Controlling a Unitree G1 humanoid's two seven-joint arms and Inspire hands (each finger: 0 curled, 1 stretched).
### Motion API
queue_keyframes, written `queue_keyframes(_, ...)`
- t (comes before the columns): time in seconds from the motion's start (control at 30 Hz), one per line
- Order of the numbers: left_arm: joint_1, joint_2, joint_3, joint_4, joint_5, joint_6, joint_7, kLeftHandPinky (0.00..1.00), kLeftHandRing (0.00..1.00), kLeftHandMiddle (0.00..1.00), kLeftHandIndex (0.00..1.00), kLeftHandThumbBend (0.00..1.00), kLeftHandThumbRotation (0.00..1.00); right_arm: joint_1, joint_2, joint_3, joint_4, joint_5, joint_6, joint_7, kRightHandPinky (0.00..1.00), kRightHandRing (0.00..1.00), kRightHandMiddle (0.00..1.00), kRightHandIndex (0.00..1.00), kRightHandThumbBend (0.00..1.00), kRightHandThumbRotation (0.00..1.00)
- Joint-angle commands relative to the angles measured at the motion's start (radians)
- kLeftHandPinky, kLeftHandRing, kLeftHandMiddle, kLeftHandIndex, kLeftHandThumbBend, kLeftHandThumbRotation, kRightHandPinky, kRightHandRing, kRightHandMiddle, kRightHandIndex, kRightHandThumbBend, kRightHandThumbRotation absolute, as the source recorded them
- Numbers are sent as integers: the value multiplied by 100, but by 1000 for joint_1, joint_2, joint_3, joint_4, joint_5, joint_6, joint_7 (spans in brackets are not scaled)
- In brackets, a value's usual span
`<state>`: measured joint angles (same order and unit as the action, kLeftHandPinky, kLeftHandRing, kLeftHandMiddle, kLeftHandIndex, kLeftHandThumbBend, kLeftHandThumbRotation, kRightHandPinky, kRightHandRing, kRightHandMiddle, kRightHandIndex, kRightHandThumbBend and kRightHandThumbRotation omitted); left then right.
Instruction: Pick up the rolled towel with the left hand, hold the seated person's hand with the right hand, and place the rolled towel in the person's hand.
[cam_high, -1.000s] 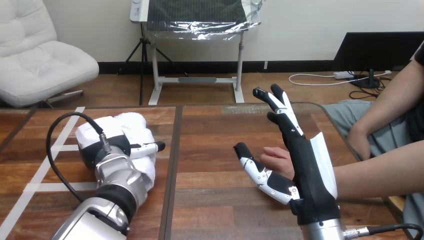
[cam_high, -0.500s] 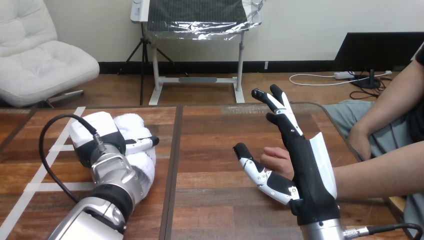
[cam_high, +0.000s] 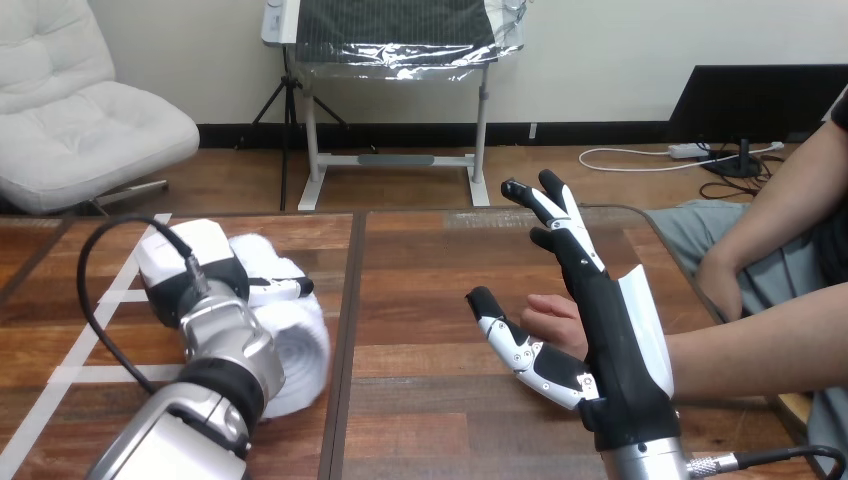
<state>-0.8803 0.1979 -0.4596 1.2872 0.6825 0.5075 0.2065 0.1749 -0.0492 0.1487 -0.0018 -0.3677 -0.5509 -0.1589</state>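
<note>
Wooden bench (cam_high: 430, 260), left side: left robot hand (cam_high: 190, 268) grips towel (cam_high: 300, 345), thumb across its top. Right robot hand (cam_high: 608, 320) wide open, fingers straight, just beside person's hand (cam_high: 548, 312).

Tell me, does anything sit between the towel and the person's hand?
Only bare table and the robot's right thumb lie between the towel and the person's hand. The robot's open right hand stands beside that hand, its thumb on the towel's side.
</note>
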Motion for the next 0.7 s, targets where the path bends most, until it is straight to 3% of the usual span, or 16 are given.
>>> queue_keyframes(0.0,-16,-31,-20,23,-1,6,-44,15,24,34,60,71,28,-45,-5,-11,-59,13,0,4,89,97,99,87,39,7)
queue_keyframes(0.13,-14,-33,-21,20,-2,11,-41,15,24,35,59,69,9,-46,-6,-12,-56,13,-3,5,88,97,99,87,39,7)
queue_keyframes(0.2,-12,-35,-22,20,-2,14,-39,15,23,34,59,68,6,-47,-7,-12,-56,14,-3,7,88,97,99,87,38,7)
queue_keyframes(0.67,5,-42,-30,20,-4,15,-12,12,20,31,59,70,0,-48,-12,-12,-56,10,-3,14,87,96,98,87,38,6)
